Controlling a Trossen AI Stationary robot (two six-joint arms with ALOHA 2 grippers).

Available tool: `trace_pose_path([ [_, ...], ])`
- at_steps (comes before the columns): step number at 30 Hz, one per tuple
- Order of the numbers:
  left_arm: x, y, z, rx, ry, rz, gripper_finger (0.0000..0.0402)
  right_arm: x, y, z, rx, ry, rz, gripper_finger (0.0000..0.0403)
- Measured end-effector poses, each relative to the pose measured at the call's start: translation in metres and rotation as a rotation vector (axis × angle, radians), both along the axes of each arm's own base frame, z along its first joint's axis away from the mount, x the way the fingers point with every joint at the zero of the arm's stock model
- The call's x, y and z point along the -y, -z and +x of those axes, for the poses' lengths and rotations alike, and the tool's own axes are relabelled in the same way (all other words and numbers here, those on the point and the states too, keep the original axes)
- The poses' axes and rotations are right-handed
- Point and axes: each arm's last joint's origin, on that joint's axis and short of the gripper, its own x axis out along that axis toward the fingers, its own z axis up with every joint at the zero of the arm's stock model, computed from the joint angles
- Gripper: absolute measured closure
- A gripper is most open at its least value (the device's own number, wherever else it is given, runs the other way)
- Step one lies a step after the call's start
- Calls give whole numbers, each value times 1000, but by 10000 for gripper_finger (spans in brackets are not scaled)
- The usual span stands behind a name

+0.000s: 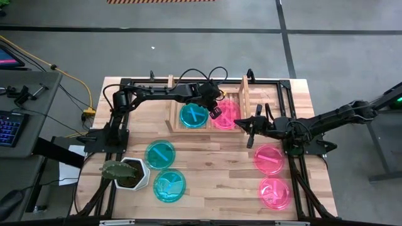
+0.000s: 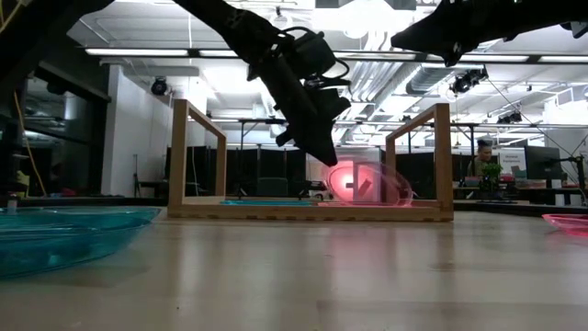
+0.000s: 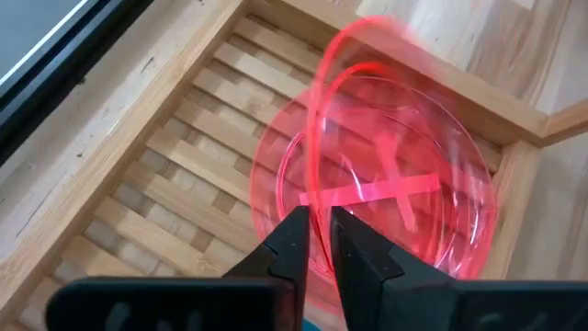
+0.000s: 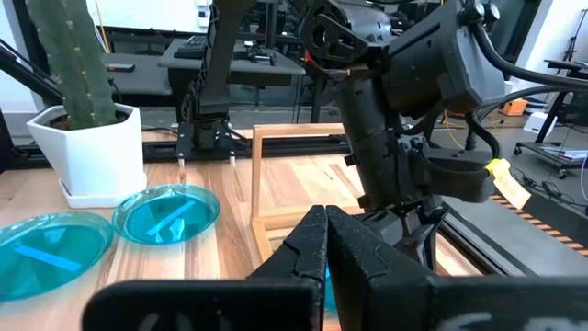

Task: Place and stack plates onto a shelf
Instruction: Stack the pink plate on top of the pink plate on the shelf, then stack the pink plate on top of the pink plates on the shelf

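My left gripper (image 1: 214, 112) (image 2: 329, 158) (image 3: 320, 225) reaches over the wooden shelf (image 1: 242, 94) (image 2: 441, 156) and is shut on a pink plate (image 1: 227, 116) (image 2: 372, 184) (image 3: 395, 184), which is tilted and blurred above the right part of the slatted base. More pink shows flat beneath it. A teal plate (image 1: 193, 115) lies flat in the shelf's left part. My right gripper (image 1: 246, 123) (image 4: 323, 230) is shut and holds nothing; it hovers just outside the shelf's right rail. My left gripper pinches the pink plate's rim (image 3: 319, 198) between its two fingers, slanting down from above on the plate's left side. The plate stands tilted on edge, and its lower side is down at the shelf's base (image 2: 377, 204).
Two teal plates (image 1: 161, 154) (image 1: 169, 186) and a white pot with a cactus (image 1: 129, 172) stand on the table's near left. Two pink plates (image 1: 269, 158) (image 1: 274, 192) lie near right. The shelf's raised end rails (image 2: 188, 152) flank the held plate.
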Motion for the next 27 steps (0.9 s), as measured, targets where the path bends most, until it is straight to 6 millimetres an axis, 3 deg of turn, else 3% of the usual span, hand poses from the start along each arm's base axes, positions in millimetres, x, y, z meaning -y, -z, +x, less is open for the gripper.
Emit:
trace_pose_path([
  [15, 0, -11, -5, -2, 24, 22, 255, 0, 0, 0, -3, -1, -9, 403],
  [23, 5, -30, -18, -28, 156, -9, 247, 0, 0, 0, -4, -1, -10, 403],
  [27, 16, -44, -26, 69, 241, -26, 253, 0, 1, 0, -15, 0, -12, 403],
])
